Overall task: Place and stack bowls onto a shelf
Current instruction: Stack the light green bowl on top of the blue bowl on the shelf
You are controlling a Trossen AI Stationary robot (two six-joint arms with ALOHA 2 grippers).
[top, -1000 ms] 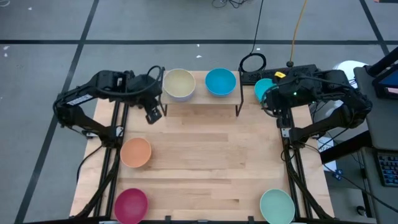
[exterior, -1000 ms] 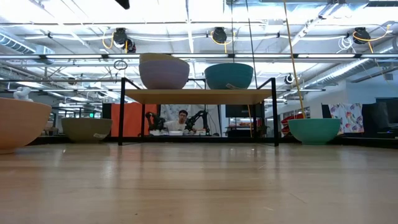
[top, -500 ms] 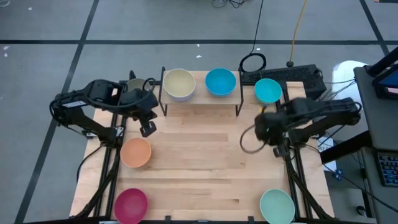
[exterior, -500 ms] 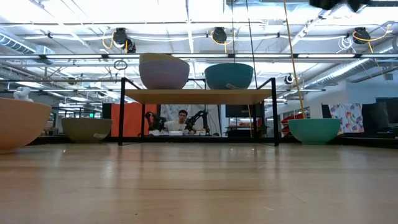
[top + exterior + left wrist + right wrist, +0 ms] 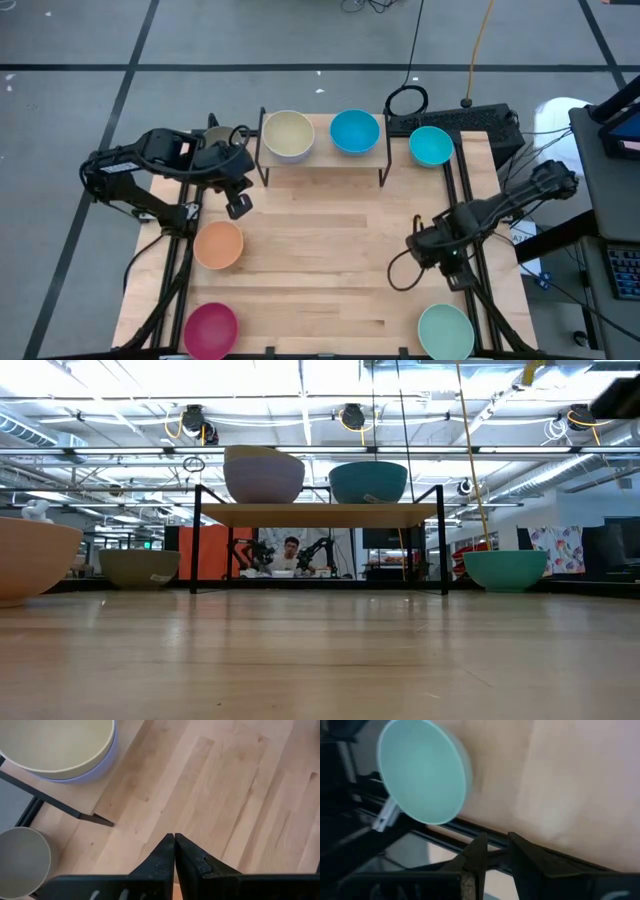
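Note:
The shelf stands at the table's far edge. On it sit a pale yellow bowl nested in a periwinkle bowl, and a cyan bowl. A second cyan bowl rests on the table right of the shelf. An olive-grey bowl, an orange bowl, a magenta bowl and a mint green bowl stand on the tabletop. My left gripper is shut and hovers near the shelf's left leg. My right gripper is slightly open, above the table, short of the mint bowl.
Black rails run along the table's left and right sides. A black keyboard and cables lie at the far right corner. Bare wood spreads between the shelf and the near bowls. In the low view a person shows in the room behind.
My right arm has swung from the cyan bowl right of the shelf toward the table's near edge, ending close to the mint bowl; that cyan bowl stays where it was. My left gripper drew back a little from the shelf toward the near edge, then held still.

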